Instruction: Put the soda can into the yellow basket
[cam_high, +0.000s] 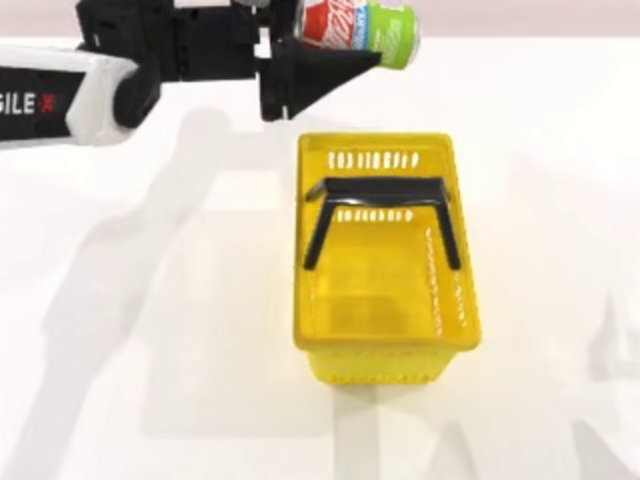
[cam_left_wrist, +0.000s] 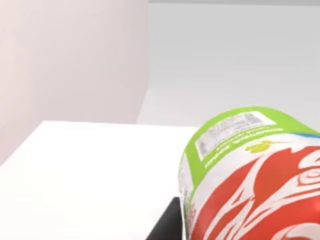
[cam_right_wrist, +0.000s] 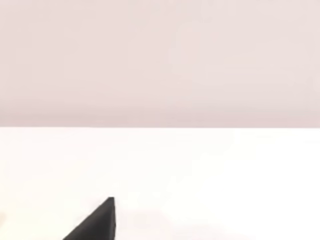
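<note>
Left gripper (cam_high: 335, 45): reached in from the top view's left, jaws clamped on the soda can (cam_high: 360, 28). Can: lay sideways between the jaws, green end rightward, raised beyond the far rim of the yellow basket (cam_high: 378, 345). Basket: on the table (cam_high: 150, 300), handle folded across. Right gripper: only a dark fingertip (cam_right_wrist: 97, 222) visible; jaw state indeterminable.

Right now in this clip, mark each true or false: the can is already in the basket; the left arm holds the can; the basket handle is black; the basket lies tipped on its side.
1. The soda can is already in the yellow basket. False: it is up at the top view's upper edge, outside the basket.
2. The left pincer holds the can. True.
3. The basket's handle is black. True.
4. The basket lies tipped on its side. False: it sits upright, open side up.
</note>
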